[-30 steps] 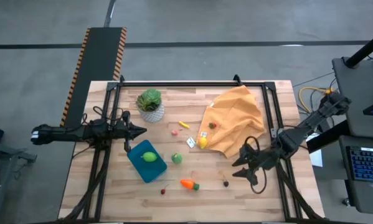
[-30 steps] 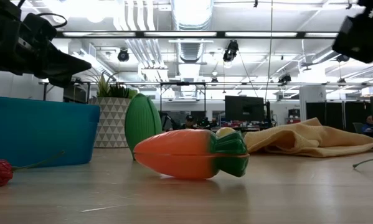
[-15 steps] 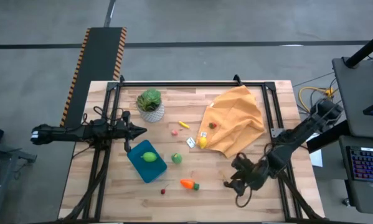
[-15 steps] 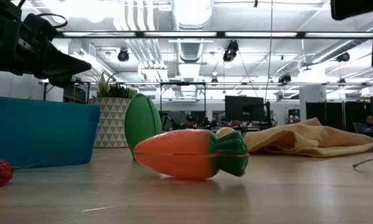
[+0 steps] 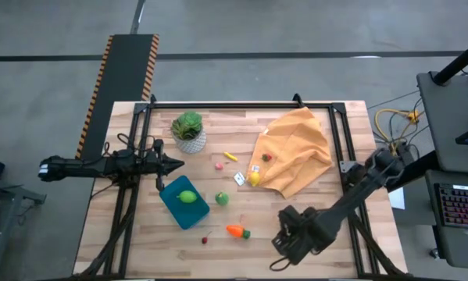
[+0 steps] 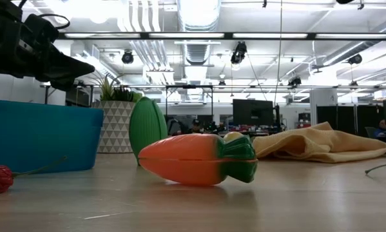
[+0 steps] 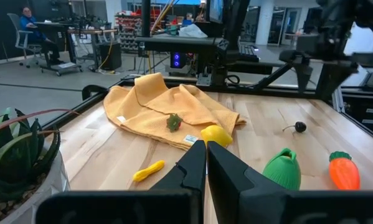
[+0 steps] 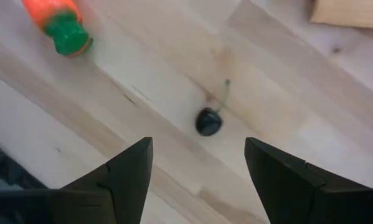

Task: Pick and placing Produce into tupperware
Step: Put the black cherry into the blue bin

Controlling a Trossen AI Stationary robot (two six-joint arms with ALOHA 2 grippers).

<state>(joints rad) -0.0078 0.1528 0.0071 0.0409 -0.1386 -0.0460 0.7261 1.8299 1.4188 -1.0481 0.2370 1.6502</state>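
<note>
Teal tupperware [image 5: 184, 203] on tabletop [image 5: 140, 234], left of centre, one lime-green fruit [image 5: 187, 197] inside. Same container as blue wall at left in low view [image 6: 41, 135].

Rest of produce loose on the wood:
- green piece [image 5: 221, 198] just beside tupperware's right edge
- orange carrot [image 5: 235, 231] with green top, nearer front edge, well clear of container; on its side in low view [image 6: 196, 159]
- small red cherry [image 5: 205, 240] with stem, left of carrot
- dark cherry [image 8: 208, 121] with stem, right of carrot, apart from it
- yellow lemon [image 5: 254, 179] touching edge of orange cloth [image 5: 296, 148]
- thin yellow piece [image 5: 230, 156] and small red piece [image 5: 219, 165] mid-table
- small dark-red piece [image 5: 266, 157] lying on the cloth

Potted plant [image 5: 188, 130] behind tupperware, toward back-left.

Left hand [image 5: 173, 164] level above tabletop, just behind tupperware's back corner, fingers [image 7: 192, 168] pressed together, nothing held.

Right hand [image 5: 284, 243] high over front-right area, directly above dark cherry, fingers [image 8: 127, 174] spread wide, not touching, holding nothing.
</note>
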